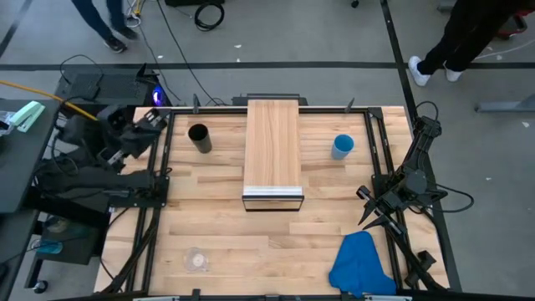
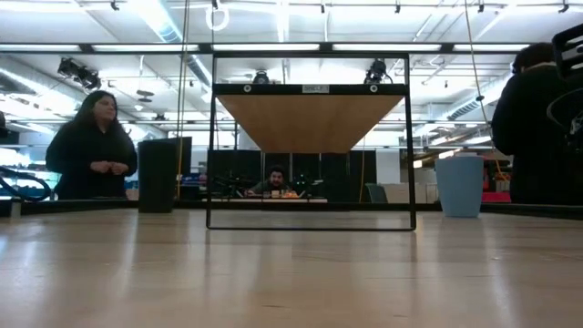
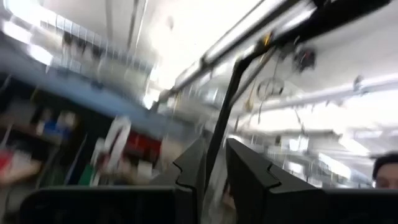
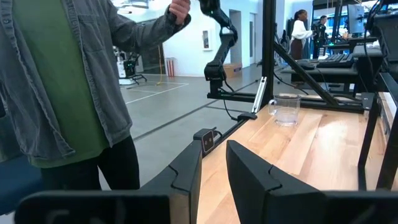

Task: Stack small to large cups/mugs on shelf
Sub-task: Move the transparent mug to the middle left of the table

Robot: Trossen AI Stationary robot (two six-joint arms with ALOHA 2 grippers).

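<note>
The black cup [image 1: 199, 138] [image 2: 157, 175] stands on the tabletop left of the shelf [image 1: 272, 155], a light-wood board raised on a dark frame [image 2: 310, 118]. To the shelf's right stands the blue cup [image 1: 343, 146] [image 2: 459, 185]. The clear glass mug [image 1: 197, 260] [image 4: 286, 109] stands near the table's near left corner. My left gripper [image 1: 155, 119] [image 3: 214, 168] moves off the table's far left corner, tipped upward, fingers a narrow gap apart. At the table's right edge waits my right gripper [image 1: 369, 216] [image 4: 213, 168], also narrowly open. Neither holds anything.
A blue cloth [image 1: 361, 263] lies crumpled at the near right corner. Dark frame rails [image 1: 159, 184] run along the table's left and right sides. People stand beyond the table, one in a grey shirt [image 4: 68, 81] close to the near side. Bare wood [image 1: 267, 242] lies in front of the shelf.
</note>
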